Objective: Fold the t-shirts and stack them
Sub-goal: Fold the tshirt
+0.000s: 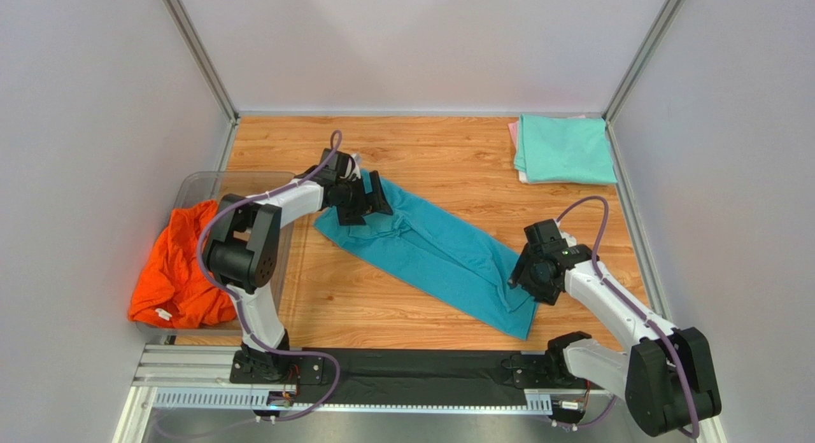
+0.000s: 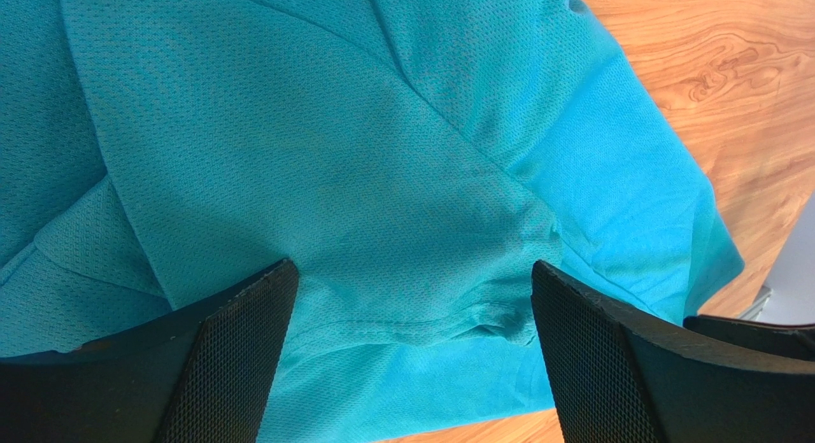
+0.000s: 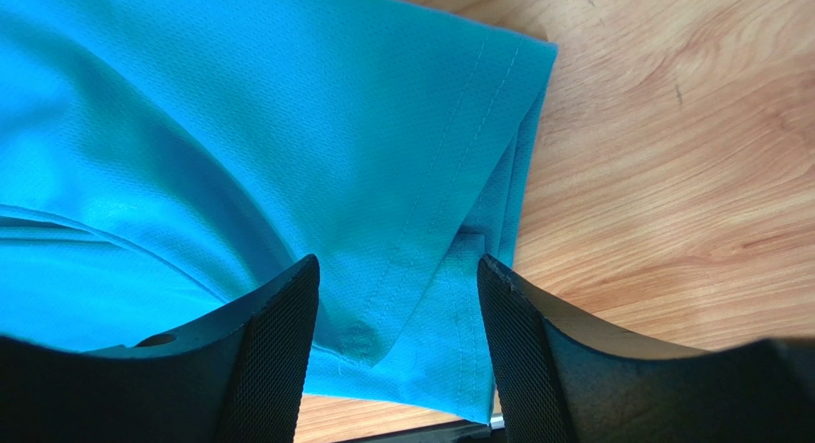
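Four shirts in view: one teal shirt (image 1: 430, 252), one orange shirt (image 1: 177, 271), one mint shirt (image 1: 566, 149) and one pink shirt (image 1: 515, 137), seen only as a thin edge under the mint one. One clear tub (image 1: 206, 179). One wooden table (image 1: 459, 147). Two robot arms, the left arm (image 1: 277, 200) and right arm (image 1: 603, 295), with two hands: left hand (image 1: 368, 200) and right hand (image 1: 521, 276).

- Our left gripper (image 2: 409, 281) has its jaws spread wide.
- Our right gripper (image 3: 397, 271) has its jaws parted, narrower than the left's.
- We hold both low, angled steeply down.
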Available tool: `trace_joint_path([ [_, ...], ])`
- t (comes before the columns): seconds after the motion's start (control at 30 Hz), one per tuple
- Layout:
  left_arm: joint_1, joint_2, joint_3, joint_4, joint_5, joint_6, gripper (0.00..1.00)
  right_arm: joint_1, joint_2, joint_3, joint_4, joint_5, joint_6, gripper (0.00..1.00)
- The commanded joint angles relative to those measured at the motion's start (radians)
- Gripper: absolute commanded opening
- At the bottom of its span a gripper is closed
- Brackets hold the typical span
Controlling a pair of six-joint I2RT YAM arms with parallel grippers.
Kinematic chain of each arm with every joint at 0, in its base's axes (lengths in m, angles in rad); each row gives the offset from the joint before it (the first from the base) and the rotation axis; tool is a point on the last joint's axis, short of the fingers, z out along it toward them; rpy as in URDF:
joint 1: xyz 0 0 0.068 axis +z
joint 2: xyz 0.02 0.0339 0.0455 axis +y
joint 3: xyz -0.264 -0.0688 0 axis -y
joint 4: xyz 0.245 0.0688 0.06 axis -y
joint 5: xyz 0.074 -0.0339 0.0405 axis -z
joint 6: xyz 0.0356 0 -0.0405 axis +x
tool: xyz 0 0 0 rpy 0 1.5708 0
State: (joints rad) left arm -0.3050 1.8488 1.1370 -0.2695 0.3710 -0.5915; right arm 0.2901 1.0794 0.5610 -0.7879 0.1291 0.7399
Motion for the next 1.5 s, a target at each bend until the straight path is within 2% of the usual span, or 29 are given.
trace_joint_path([
  [0.0, 0.007, 0.006, -0.029, -0.091, -0.073, 0.053, 1.00, -0.006, -0.001, -0.010, 0.079, 0.018, -0.013, 0.62],
  [0.17, 0.007, 0.009, -0.031, -0.094, -0.075, 0.058, 1.00, -0.006, 0.023, -0.015, 0.119, 0.007, -0.013, 0.56],
  [0.3, 0.010, 0.012, -0.034, -0.093, -0.078, 0.061, 1.00, -0.006, 0.056, -0.013, 0.139, 0.009, -0.016, 0.47],
  [0.33, 0.012, 0.015, -0.033, -0.094, -0.078, 0.061, 1.00, -0.006, 0.062, -0.013, 0.142, 0.009, -0.017, 0.42],
  [0.47, 0.017, 0.015, -0.036, -0.093, -0.083, 0.061, 1.00, -0.006, 0.068, -0.013, 0.133, 0.010, -0.011, 0.36],
  [0.57, 0.018, 0.012, -0.037, -0.094, -0.086, 0.062, 1.00, -0.008, 0.062, -0.016, 0.125, 0.024, -0.011, 0.18],
  [0.77, 0.029, 0.009, -0.039, -0.099, -0.096, 0.068, 1.00, -0.011, 0.057, 0.029, 0.052, 0.085, -0.037, 0.08],
  [0.83, 0.030, 0.009, -0.039, -0.099, -0.098, 0.071, 1.00, -0.014, 0.054, 0.043, 0.033, 0.093, -0.046, 0.00],
  [1.03, 0.040, 0.009, -0.037, -0.100, -0.107, 0.081, 1.00, -0.032, 0.031, 0.088, -0.040, 0.177, -0.080, 0.00],
  [1.2, 0.041, 0.010, -0.034, -0.100, -0.099, 0.091, 1.00, -0.040, 0.056, 0.105, -0.028, 0.191, -0.099, 0.01],
  [1.27, 0.040, 0.012, -0.034, -0.100, -0.099, 0.093, 1.00, -0.042, 0.074, 0.109, -0.017, 0.230, -0.109, 0.06],
  [1.33, 0.040, 0.013, -0.033, -0.103, -0.101, 0.093, 1.00, -0.043, 0.100, 0.128, -0.025, 0.236, -0.108, 0.06],
  [1.47, 0.040, 0.013, -0.031, -0.103, -0.101, 0.091, 1.00, -0.043, 0.100, 0.111, -0.025, 0.165, -0.097, 0.13],
])
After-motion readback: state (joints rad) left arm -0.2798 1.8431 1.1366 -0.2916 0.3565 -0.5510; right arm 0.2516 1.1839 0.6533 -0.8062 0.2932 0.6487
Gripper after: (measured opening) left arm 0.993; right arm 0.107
